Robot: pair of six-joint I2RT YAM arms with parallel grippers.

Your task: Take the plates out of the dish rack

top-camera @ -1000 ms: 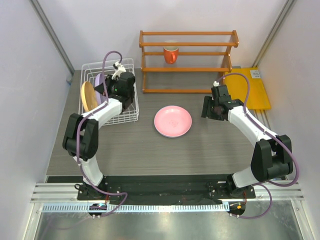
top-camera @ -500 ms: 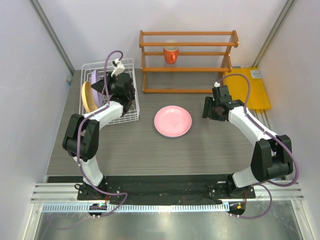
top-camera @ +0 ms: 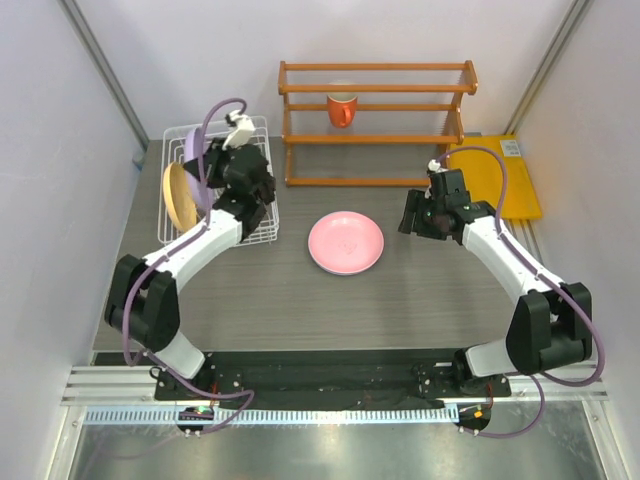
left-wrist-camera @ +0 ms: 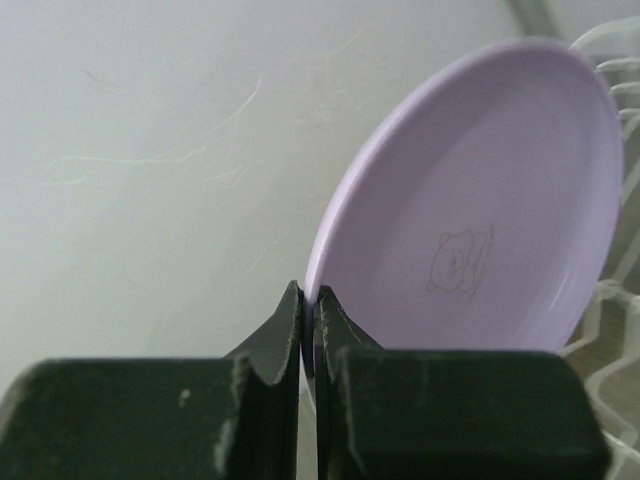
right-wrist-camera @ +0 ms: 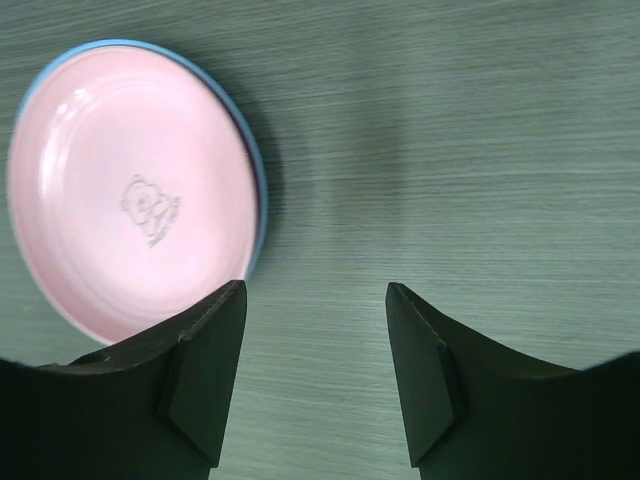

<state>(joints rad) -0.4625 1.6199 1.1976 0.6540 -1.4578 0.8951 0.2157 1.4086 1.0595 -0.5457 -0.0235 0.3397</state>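
Observation:
The white wire dish rack (top-camera: 258,228) stands at the back left. An orange-yellow plate (top-camera: 176,194) stands on edge in it. My left gripper (top-camera: 212,160) is over the rack, shut on the rim of the lilac plate (top-camera: 188,150). In the left wrist view the lilac plate (left-wrist-camera: 480,230) is tilted, its edge pinched in the gripper (left-wrist-camera: 308,305), with rack wire (left-wrist-camera: 622,300) at the right. The pink plate (top-camera: 345,242) lies on the table, stacked on the light blue plate (right-wrist-camera: 258,190), of which only the rim shows. My right gripper (top-camera: 411,214) hovers open and empty right of the pink plate (right-wrist-camera: 130,190).
An orange wooden shelf (top-camera: 378,122) holding an orange mug (top-camera: 342,108) stands at the back centre. A yellow board (top-camera: 500,178) lies at the back right. Walls close in the left and right sides.
My left arm has swung out and moved up over the rack with the lilac plate in its grip. The right gripper has stayed nearly still beside the pink plate.

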